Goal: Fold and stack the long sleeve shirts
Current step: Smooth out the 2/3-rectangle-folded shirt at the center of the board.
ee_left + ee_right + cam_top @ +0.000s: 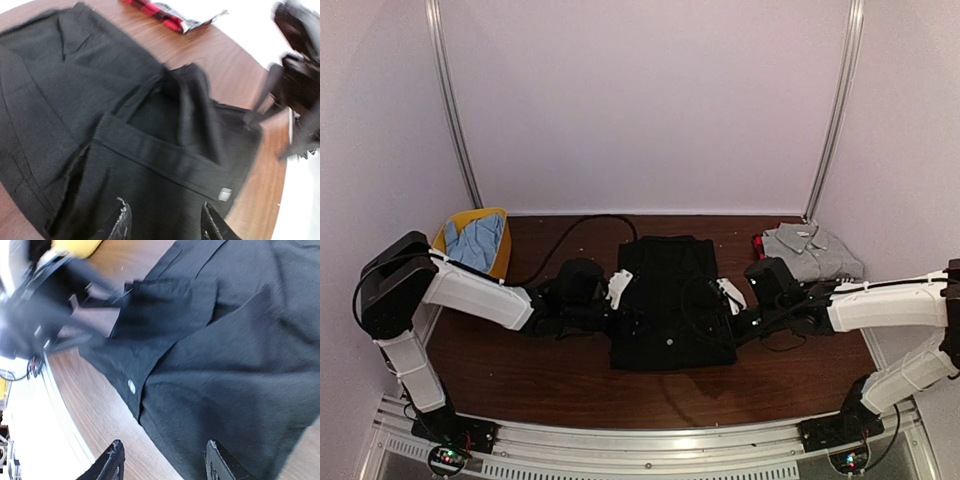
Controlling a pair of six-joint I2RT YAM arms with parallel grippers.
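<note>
At the near edge, 2 arm bases on a metal rail (650, 440), both arms bent low over the brown table (560, 375). Further in, left gripper (163, 212) at the left edge of the black shirt (665, 310), fingers parted, nothing pinched between them, only dark cloth beneath. Opposite, right gripper (165, 447) at the shirt's right edge, likewise spread and holding nothing, 1 finger over bare wood, the other over fabric. Black shirt flat at mid-table between the 2 grippers, partly folded into a rough rectangle, a flap doubled over on top, a small pale tag (225, 194) near 1 hem. Beyond, at the far right, grey shirt (812, 250) folded, collar showing, a red item (758, 243) just beside it. Far left corner: yellow basket (460, 225) with pale blue cloth (478, 242) inside, black cable (582, 228) looping along the back.
</note>
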